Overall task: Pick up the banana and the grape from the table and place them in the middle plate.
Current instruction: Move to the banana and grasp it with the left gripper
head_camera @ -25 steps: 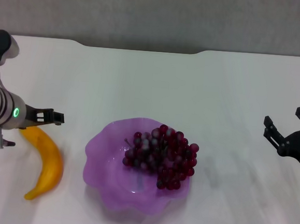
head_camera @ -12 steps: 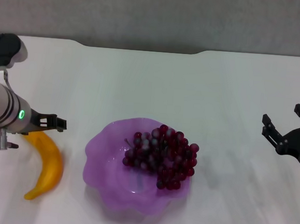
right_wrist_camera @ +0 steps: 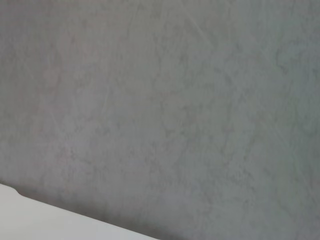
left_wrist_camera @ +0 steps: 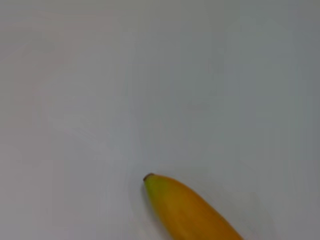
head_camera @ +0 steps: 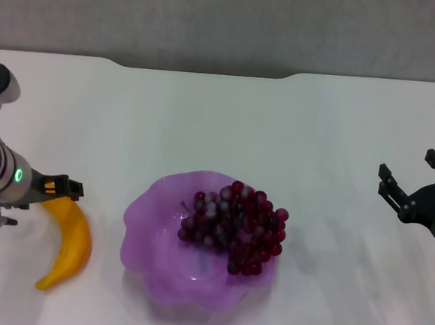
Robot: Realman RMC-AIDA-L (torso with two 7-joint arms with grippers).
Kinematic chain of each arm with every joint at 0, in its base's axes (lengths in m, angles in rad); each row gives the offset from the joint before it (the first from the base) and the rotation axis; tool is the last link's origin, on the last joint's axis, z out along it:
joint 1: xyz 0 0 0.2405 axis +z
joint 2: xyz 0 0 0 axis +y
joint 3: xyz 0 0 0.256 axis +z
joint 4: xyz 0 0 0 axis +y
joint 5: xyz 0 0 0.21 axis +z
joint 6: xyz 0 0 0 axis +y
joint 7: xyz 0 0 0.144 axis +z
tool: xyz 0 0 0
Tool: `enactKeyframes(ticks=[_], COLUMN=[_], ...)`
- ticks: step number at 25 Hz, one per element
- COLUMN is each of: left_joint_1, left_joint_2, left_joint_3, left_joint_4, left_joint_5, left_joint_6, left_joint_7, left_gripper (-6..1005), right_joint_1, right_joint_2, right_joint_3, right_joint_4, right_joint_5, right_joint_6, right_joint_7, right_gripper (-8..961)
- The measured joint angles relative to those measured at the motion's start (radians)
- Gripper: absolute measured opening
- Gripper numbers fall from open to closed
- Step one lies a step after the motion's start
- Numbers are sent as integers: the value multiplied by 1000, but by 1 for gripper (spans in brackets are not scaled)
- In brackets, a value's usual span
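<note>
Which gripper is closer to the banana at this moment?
Left. The left gripper is right at the far end of the banana, on the table's left side. The right gripper is far off beyond the plate, open.

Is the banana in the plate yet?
No, the banana lies on the table to the left of the plate, which holds only the grape, with the left gripper at its far end.
</note>
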Motion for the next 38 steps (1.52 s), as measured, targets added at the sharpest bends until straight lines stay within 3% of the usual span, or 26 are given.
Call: enactKeyframes(ticks=[23,37,38], left_joint_1=[-28,-49,-48], left_joint_2=[4,4,4], left_joint_3=[-10,-50,-50], left_joint_4=[-129,-183,-182], left_joint_5=[-94,-145,-145], left_joint_6=[66,86,88], left_joint_7=[53,131,132], left_gripper=[891,836,797], right_joint_1=[3,3,3], right_joint_2=[0,1,1], right_joint_3=[0,0,0], right_joint_4=[0,0,0], right_joint_5=[0,0,0], right_joint_6=[0,0,0], right_joint_7=[-1,-1,-1], right_gripper=[818,818,818])
